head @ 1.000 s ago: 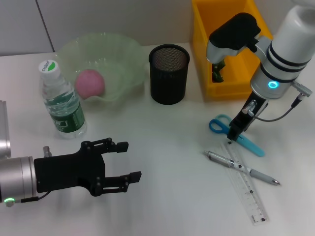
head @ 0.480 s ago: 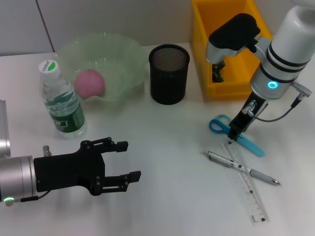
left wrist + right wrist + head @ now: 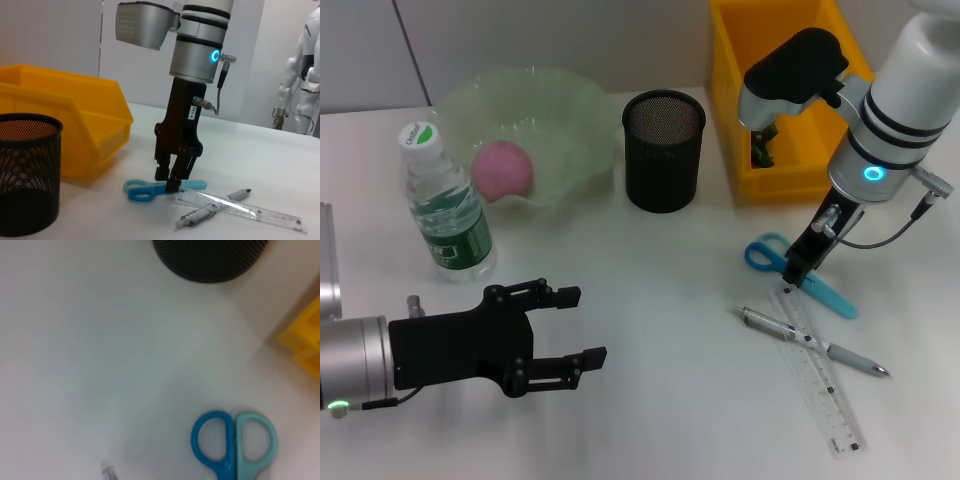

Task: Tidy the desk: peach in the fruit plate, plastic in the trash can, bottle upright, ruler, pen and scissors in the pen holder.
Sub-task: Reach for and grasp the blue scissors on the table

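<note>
we've got the right gripper [image 3: 172,184] straight down on the blue scissors [image 3: 798,272] just beside the ruler [image 3: 820,372], fingers nearly pinched on them for a clean lift, left gripper [image 3: 570,328] parked open.

- White table [image 3: 650,300]
- Standing on it: water bottle [image 3: 445,205], green fruit plate [image 3: 560,120], black mesh pen holder [image 3: 663,150], yellow bin [image 3: 735,110]
- Lying flat: blue scissors [image 3: 765,252], pen [image 3: 760,322] crossing clear ruler [image 3: 830,400]
</note>
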Controlling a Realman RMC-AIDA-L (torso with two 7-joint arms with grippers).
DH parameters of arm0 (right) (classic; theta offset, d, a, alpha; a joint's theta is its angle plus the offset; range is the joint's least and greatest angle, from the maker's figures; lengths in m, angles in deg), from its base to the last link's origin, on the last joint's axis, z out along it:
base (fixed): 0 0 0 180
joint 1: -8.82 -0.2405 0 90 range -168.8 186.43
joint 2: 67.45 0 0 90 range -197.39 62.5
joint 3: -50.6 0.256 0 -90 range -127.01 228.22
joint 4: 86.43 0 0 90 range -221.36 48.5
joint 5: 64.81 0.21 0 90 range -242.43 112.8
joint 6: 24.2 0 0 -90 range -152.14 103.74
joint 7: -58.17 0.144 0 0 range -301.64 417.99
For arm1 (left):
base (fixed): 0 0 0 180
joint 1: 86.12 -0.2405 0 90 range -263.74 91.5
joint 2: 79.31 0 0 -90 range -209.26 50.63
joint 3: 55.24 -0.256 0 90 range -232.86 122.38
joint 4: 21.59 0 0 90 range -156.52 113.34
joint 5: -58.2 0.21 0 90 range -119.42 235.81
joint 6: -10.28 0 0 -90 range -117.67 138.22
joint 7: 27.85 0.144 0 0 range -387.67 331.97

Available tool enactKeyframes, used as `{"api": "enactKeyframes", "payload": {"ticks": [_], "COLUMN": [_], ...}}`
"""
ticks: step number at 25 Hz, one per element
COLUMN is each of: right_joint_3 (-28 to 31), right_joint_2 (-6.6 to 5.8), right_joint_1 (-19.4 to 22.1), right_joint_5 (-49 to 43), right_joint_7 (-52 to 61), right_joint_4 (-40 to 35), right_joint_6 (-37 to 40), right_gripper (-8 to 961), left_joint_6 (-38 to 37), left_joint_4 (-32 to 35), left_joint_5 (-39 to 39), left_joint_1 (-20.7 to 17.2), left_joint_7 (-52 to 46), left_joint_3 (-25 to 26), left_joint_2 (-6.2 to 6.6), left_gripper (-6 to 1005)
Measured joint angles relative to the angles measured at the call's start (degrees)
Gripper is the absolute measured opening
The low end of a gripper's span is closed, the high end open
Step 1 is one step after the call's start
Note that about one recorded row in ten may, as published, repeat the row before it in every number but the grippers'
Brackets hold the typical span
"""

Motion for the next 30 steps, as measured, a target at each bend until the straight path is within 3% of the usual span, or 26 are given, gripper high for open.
{"api": "enactKeyframes", "payload": {"ticks": [30], "right_joint_3": [0.02], "right_joint_2": [0.00], "right_joint_1": [0.38], "right_joint_5": [0.00], "right_joint_7": [0.03], "right_joint_4": [0.01], "right_joint_6": [-0.09], "right_gripper": [270], "left_joint_6": [0.00], "left_joint_4": [0.52], "left_joint_5": [0.00], "left_joint_1": [0.08], "left_joint_7": [0.00], "left_joint_3": [0.09], "left_joint_2": [0.00], "left_gripper": [789]}}
